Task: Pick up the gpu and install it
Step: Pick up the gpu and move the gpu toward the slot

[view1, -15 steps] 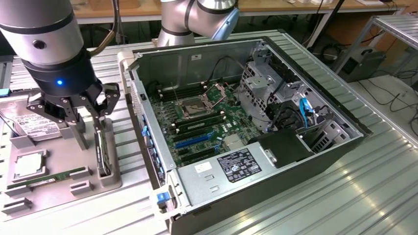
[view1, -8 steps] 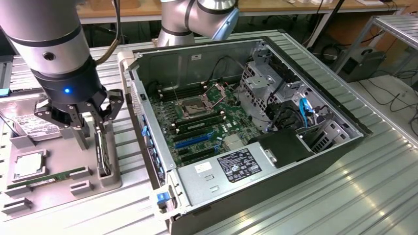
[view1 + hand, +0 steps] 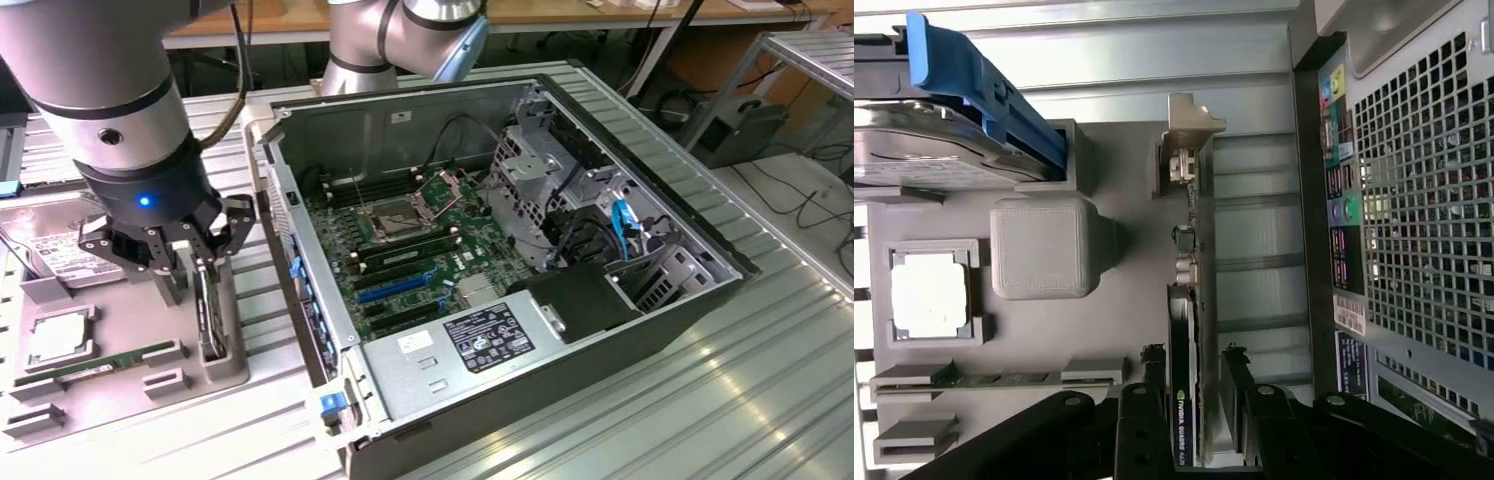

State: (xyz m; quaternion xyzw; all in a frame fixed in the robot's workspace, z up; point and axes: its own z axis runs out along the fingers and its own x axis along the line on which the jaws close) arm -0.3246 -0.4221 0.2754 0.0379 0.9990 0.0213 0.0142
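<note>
In the lower left of the exterior view, the pincer (image 3: 191, 285) hangs over the grey holder tray (image 3: 127, 385) on the tabletop (image 3: 747, 400). Its fingers (image 3: 1144, 415) are apart and straddle the gpu (image 3: 1184, 310), which stands on edge in the tray's slot, just beside the open computer case (image 3: 574, 380). A sound grasp, I judge, wants the fingers centred and square to the card's flat faces, away from the bracket end. The card is thin and black, with a silver bracket (image 3: 1192, 125) at one end.
</note>
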